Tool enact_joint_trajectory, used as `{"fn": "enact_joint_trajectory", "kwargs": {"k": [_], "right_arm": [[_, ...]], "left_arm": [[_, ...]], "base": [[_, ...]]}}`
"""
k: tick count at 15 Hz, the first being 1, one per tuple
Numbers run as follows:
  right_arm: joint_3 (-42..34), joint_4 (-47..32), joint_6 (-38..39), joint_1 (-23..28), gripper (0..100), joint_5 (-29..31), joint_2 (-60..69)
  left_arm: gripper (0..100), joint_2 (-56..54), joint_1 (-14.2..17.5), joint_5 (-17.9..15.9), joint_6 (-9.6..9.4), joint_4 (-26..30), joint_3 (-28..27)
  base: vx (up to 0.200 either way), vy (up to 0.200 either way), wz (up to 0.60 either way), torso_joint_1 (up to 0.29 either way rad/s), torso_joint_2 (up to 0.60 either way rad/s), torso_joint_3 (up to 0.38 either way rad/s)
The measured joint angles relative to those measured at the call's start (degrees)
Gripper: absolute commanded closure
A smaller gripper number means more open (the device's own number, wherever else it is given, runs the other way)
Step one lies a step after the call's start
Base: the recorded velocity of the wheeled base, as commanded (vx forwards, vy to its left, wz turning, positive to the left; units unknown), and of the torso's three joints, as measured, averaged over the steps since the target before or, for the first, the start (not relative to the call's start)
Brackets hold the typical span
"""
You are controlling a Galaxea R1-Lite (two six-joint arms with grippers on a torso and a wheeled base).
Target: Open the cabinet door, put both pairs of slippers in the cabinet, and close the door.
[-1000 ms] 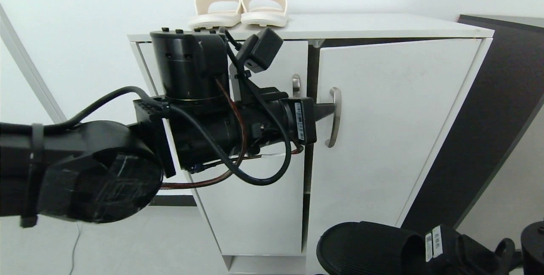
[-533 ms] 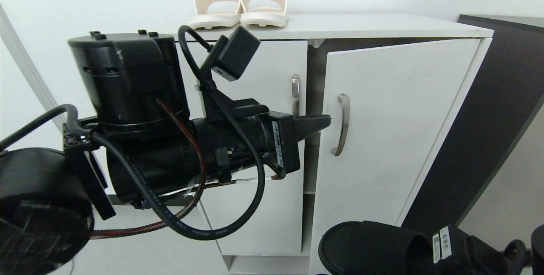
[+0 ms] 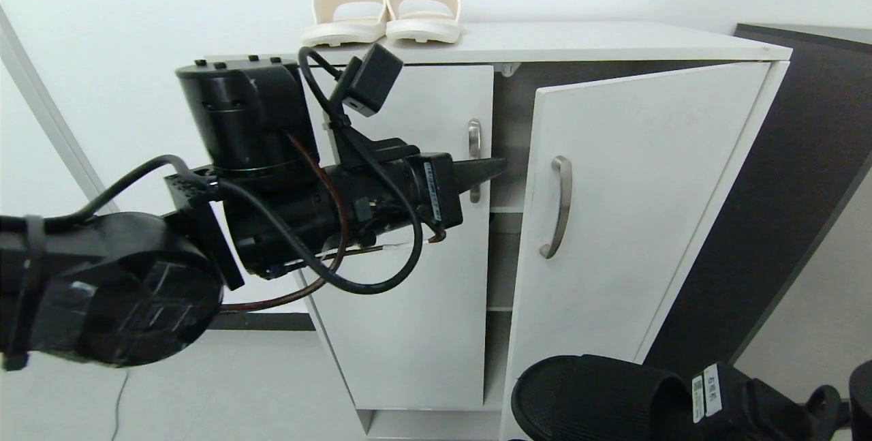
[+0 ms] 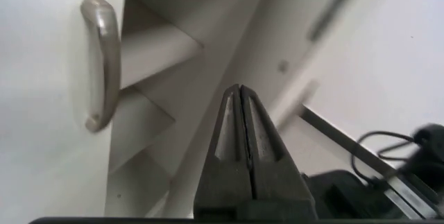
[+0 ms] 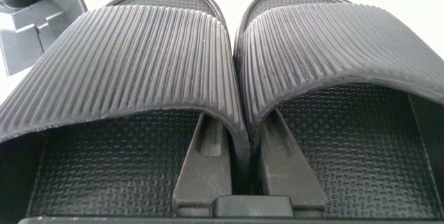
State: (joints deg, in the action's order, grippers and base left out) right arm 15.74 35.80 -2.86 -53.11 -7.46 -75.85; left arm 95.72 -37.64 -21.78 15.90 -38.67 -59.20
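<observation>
My left gripper (image 3: 496, 168) has its fingers pressed together on nothing, tip at the gap beside the left door's handle (image 3: 474, 144). The right cabinet door (image 3: 647, 209) stands ajar, its bar handle (image 3: 558, 206) to the tip's right, not touching. My right gripper (image 5: 241, 123) is clamped on the black slippers (image 5: 166, 64), by their adjoining inner walls. The cream slippers (image 3: 381, 11) sit on the cabinet top (image 3: 613, 35), above the left gripper.

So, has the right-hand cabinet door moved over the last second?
Yes. The right door has swung further open: its handle now sits farther from the closed left door's handle.
</observation>
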Motion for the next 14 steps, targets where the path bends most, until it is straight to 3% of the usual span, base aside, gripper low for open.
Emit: {"fn": "enact_joint_trajectory", "kwargs": {"k": [6,11,14], "right_arm": [[-1.5,-0.2,0.0,-2.0,100,-0.2,-0.3],[-4.1,-0.2,0.0,-5.7,100,-0.3,-0.5],[-6.0,-0.2,0.0,-8.2,100,-0.3,-0.3]], "left_arm": [[100,7.5,0.2,0.0,0.09,-0.5,-6.0],[100,9.4,-0.1,0.0,0.00,-2.2,-6.4],[100,10.2,-4.0,0.1,-0.06,-4.1,-5.9]], "base": [[0.000,0.000,0.00,0.000,0.00,0.000],[-0.200,0.000,0.00,0.001,0.00,0.000],[-0.200,0.000,0.00,0.002,0.00,0.006]]}}
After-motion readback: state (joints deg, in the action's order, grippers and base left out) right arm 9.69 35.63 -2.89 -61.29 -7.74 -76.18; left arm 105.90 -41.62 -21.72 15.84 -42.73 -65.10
